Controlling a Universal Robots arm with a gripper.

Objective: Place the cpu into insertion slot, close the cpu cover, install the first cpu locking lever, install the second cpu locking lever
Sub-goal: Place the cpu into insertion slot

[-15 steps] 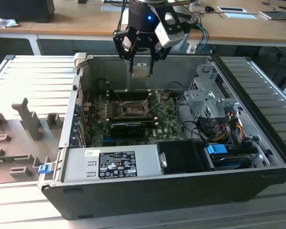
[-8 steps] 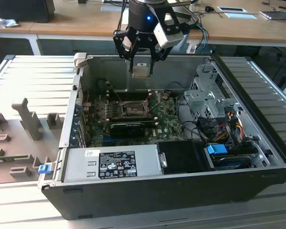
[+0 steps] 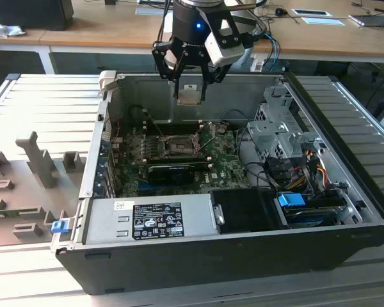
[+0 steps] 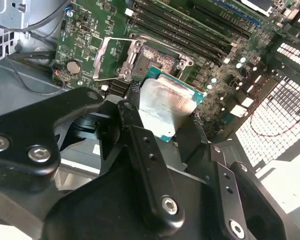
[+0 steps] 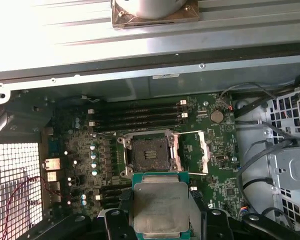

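The cpu [image 5: 160, 207] hangs in the air over the open computer case [image 3: 179, 256]. It is roughly square, with its edges square to the bare insertion slot [image 5: 151, 154]. The gripper [image 3: 190, 89] clamps its opposite edges, silvery face toward both wrist views.

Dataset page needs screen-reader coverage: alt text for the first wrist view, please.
The claw grips the cpu, silvery face toward the camera, over the green motherboard inside an open computer case. The insertion slot just past the chip lies uncovered and empty, with long black memory slots beyond it.
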